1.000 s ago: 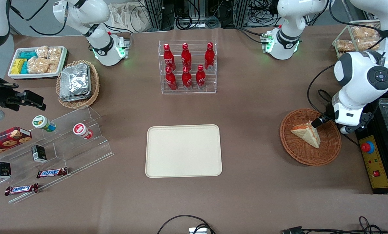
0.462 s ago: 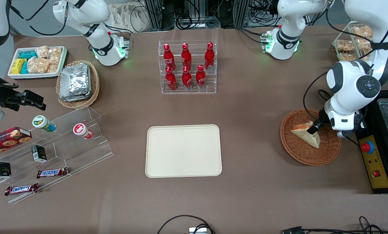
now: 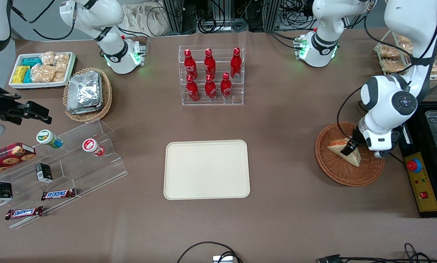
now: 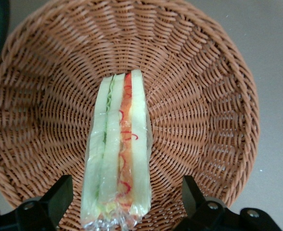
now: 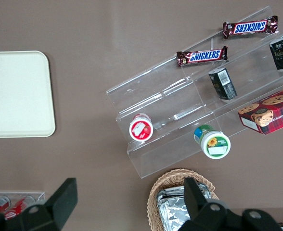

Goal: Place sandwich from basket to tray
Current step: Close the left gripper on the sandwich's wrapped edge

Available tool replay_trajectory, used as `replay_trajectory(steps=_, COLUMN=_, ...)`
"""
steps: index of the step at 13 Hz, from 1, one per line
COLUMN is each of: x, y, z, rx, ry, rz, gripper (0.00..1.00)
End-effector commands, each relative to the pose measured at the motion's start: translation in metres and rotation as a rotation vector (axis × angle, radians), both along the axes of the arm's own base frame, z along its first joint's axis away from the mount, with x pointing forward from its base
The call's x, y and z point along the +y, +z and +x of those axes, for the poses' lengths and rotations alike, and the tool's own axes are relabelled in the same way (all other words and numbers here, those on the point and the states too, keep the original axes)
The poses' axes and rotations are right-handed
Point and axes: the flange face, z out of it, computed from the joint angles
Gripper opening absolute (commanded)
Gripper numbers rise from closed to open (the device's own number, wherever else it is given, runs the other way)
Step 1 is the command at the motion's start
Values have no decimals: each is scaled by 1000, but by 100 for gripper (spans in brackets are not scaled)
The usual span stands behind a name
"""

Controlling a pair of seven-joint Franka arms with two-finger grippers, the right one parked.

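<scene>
The sandwich (image 3: 342, 149) is a pale triangular wedge in clear wrap, lying in the round brown wicker basket (image 3: 335, 171) toward the working arm's end of the table. Seen from the wrist, the sandwich (image 4: 118, 149) stands on edge with its red and green filling up, on the basket (image 4: 199, 120) weave. My left gripper (image 3: 350, 148) hangs low over the sandwich, open, with one black finger (image 4: 59, 195) on each side of the wedge's near end and a gap to the bread on both sides. The cream tray (image 3: 206, 169) sits bare at the table's middle.
A clear rack of red bottles (image 3: 211, 75) stands farther from the camera than the tray. A black control box with a red button (image 3: 419, 175) lies beside the basket. A tan basket of foil packs (image 3: 86, 93) and a clear stepped shelf (image 3: 75, 157) with snacks lie toward the parked arm's end.
My left gripper has come down over the basket, so its open fingers now straddle the sandwich. The sandwich has not moved.
</scene>
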Motion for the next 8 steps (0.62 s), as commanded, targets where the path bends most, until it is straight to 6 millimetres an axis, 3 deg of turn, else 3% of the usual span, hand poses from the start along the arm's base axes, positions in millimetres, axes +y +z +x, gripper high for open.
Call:
replay_trajectory(steps=1, x=-2, y=-17, z=-9, rx=-24, ry=19, rz=-8, gripper=100)
replay_trajectory(steps=5, x=-2, y=-25, z=-10, rx=-18, ry=11, rz=-6, gripper=96)
replay_trajectory(steps=8, x=2, y=-24, z=-9, rx=-24, ry=19, rz=-6, gripper=63)
